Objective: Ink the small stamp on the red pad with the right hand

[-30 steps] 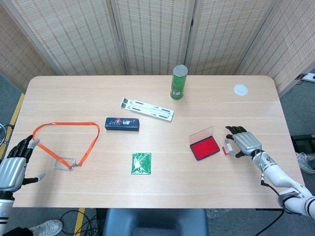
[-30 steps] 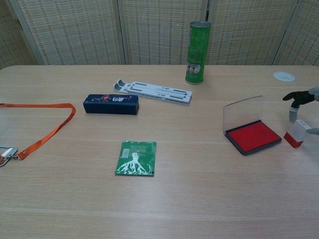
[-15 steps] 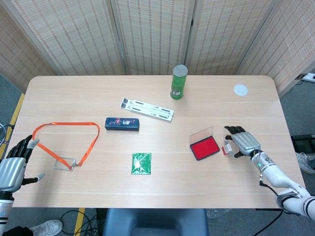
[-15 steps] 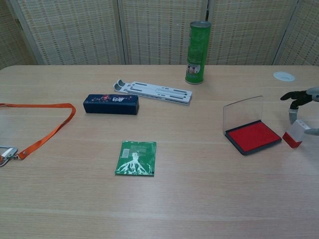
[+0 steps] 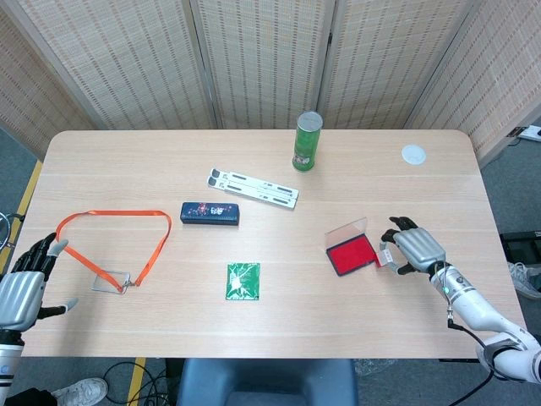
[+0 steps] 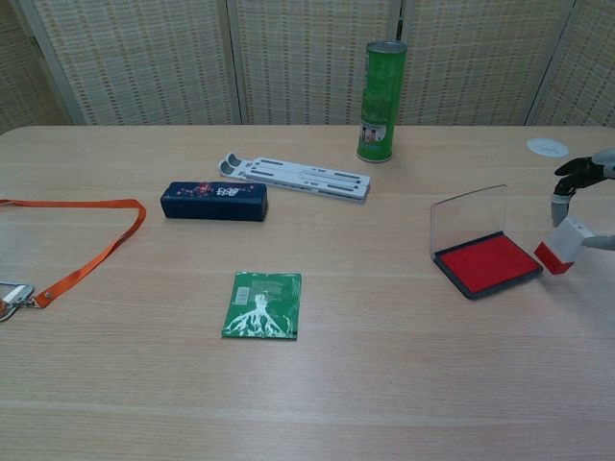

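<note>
Red ink pad point(image 6: 488, 261), your target, sits open on the right half of the wooden table point(image 5: 254, 321), its clear lid point(image 6: 468, 219) raised upright along the far edge. Your right hand point(image 5: 412, 248) holds the small stamp point(image 6: 563, 246) pinched between fingers and thumb, just beside the pad's right edge; in the chest view the stamp is tilted, red base toward the pad, and looks to be clear of the tabletop. Whether stamp and pad touch cannot be told from either view. Your left hand point(image 5: 24, 288) rests at the near left corner of the table with fingers spread apart and nothing in them. Other items, listed left to right: an orange lanyard point(image 5: 110, 241) with a clear badge holder at its end, lying in a loop near your left hand; a dark blue case point(image 6: 213, 201) near the table's middle; a green packet point(image 6: 262, 304) lying flat in front of that case; a white folding stand point(image 6: 298, 177) lying flat behind it; a green cylindrical can point(image 6: 381, 88) standing upright near the far edge; a small white disc point(image 6: 547, 147) at the far right.
</note>
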`<state>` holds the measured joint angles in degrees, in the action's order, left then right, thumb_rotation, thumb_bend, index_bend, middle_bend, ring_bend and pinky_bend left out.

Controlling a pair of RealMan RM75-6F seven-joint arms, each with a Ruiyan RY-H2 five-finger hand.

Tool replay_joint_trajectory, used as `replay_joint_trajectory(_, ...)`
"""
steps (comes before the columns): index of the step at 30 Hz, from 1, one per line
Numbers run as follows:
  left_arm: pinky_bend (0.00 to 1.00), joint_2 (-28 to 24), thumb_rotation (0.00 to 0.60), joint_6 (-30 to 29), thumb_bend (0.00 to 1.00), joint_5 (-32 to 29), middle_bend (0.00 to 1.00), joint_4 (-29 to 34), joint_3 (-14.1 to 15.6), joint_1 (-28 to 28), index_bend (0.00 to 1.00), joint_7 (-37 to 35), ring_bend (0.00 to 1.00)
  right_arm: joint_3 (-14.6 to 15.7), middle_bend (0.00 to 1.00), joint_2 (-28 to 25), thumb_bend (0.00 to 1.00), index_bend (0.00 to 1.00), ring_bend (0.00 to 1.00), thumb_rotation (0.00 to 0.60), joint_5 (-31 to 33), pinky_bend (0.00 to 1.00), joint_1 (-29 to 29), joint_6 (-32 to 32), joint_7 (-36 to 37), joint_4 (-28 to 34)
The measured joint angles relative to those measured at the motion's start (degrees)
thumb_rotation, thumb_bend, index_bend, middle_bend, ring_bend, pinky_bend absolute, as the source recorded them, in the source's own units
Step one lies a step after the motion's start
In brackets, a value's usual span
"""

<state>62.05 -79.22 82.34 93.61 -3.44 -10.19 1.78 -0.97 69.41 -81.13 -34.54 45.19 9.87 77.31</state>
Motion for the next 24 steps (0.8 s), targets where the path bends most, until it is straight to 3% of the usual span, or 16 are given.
replay_joint_trajectory(2, 0.18, 0.00, 0.600, 0.13, 0.09, -0.08, 0.00, 0.00, -0.02, -0.04, 0.00, -0.03, 0.00, -0.29, 0.51, -0.39, 0.39, 0.55, 0.24, 0.600, 0.56, 0.02, -0.04, 0.14, -1.21, 1.28)
replay_joint_trajectory(10, 0.18, -0.19, 0.600, 0.00, 0.09, -0.06, 0.00, -0.06, -0.11, 0.00, 0.00, -0.70, 0.00, -2.05, 0.70, 1.26, 0.42, 0.60, 0.48, 0.600, 2.30, 0.34, -1.26, -0.54, -1.14, 1.86)
replay_joint_trajectory(15, 0.18, -0.36, 0.600, -0.14, 0.09, 0.07, 0.00, -0.10, -0.17, 0.05, 0.00, -1.28, 0.00, -2.81, 0.76, 2.09, 0.45, 0.63, 0.57, 0.600, 2.91, 0.38, -2.69, -2.99, 1.09, 1.51)
replay_joint_trajectory(24, 0.18, -0.74, 0.600, -0.88, 0.09, 0.61, 0.00, -0.19, -0.28, 0.28, 0.00, -2.49, 0.00, -3.25, 0.80, 2.63, 0.45, 0.64, 0.60, 0.600, 4.45, 0.38, -6.07, -7.49, -2.27, 1.81)
